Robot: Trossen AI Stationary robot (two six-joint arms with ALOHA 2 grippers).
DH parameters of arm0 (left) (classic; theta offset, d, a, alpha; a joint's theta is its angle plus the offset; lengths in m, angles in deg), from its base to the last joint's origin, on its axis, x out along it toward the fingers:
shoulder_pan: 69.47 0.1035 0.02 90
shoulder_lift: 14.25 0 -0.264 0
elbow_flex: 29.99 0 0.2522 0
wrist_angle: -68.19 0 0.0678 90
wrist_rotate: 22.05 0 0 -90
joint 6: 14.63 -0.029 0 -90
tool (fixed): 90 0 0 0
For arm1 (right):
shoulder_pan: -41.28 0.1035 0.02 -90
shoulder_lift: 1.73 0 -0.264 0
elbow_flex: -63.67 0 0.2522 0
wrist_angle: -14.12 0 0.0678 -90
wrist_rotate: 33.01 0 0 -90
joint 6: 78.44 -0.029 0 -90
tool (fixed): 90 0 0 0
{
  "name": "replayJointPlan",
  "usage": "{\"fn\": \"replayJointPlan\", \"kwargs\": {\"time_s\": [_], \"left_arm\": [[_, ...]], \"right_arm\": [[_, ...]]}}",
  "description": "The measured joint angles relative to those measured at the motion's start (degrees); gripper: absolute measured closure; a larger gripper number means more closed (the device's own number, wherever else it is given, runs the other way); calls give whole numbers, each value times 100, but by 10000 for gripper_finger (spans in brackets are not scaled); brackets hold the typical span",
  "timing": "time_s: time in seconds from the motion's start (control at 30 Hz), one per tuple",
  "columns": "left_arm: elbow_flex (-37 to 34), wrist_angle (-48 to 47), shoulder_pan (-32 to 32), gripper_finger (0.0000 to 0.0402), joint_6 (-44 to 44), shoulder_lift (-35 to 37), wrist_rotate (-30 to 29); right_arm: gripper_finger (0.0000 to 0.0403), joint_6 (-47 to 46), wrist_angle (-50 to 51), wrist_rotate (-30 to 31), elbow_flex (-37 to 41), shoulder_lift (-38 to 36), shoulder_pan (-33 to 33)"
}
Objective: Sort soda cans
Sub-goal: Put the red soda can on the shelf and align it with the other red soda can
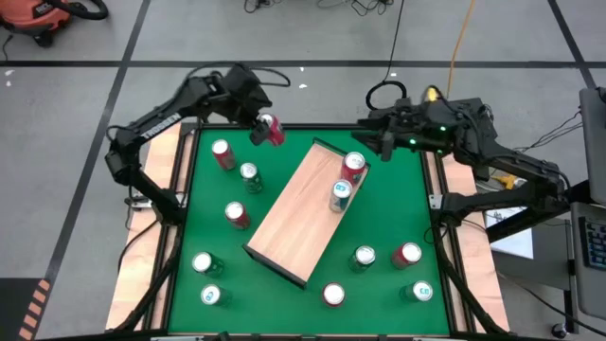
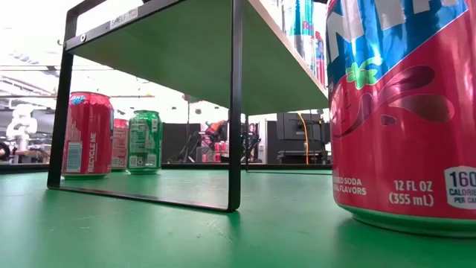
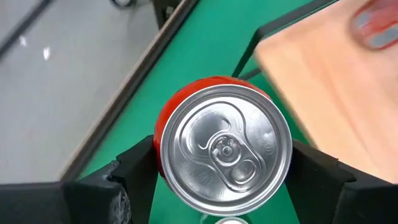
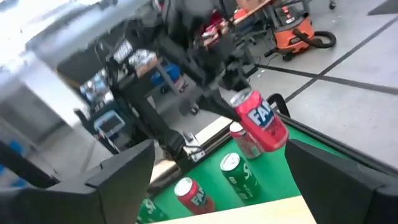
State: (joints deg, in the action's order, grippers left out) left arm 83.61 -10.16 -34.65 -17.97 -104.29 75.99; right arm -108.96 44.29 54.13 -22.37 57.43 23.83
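My left gripper (image 1: 258, 129) is shut on a red soda can (image 1: 270, 131), which hangs over the far left part of the green table (image 1: 284, 152). The left wrist view shows its silver top (image 3: 227, 146) between my two fingers. My right gripper (image 1: 383, 144) stands open and empty above the table's far right corner; in its wrist view (image 4: 217, 186) the lifted can (image 4: 260, 122) shows ahead. On a slanting wooden board (image 1: 294, 213) stand a red can (image 1: 352, 168) and a teal can (image 1: 341, 194). Several red and green cans stand upright on the table. My left gripper pinches the red can's side wall just below its top rim (image 3: 163, 146), one finger (image 3: 137, 171) on each opposite side. The fingers come from above, slanting down past the can's top end. The can is lifted clear of the table and hangs tilted.
Left of the board stand a red can (image 1: 222, 153), a green can (image 1: 250, 175) and another red one (image 1: 237, 214). More cans stand along the near edge, one (image 2: 401, 112) right in front of the low camera. The board rests on black metal legs (image 2: 235, 112).
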Motion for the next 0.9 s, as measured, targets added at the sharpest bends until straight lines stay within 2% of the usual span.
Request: {"fn": "replayJointPlan", "kwargs": {"time_s": [0.17,0.5,0.67,0.9], "left_arm": [[552,-261,-34,131,-327,3,56],[816,-431,-488,132,-309,-4,331],[815,-374,-817,132,-309,-4,468],[815,-172,-1196,132,-300,-4,584]], "right_arm": [[51,1029,389,10,-970,749,159],[51,2350,1869,-23,-2891,2067,322],[51,2644,2048,-25,-3172,2405,378],[51,2573,2063,-27,-3205,2562,409]]}}
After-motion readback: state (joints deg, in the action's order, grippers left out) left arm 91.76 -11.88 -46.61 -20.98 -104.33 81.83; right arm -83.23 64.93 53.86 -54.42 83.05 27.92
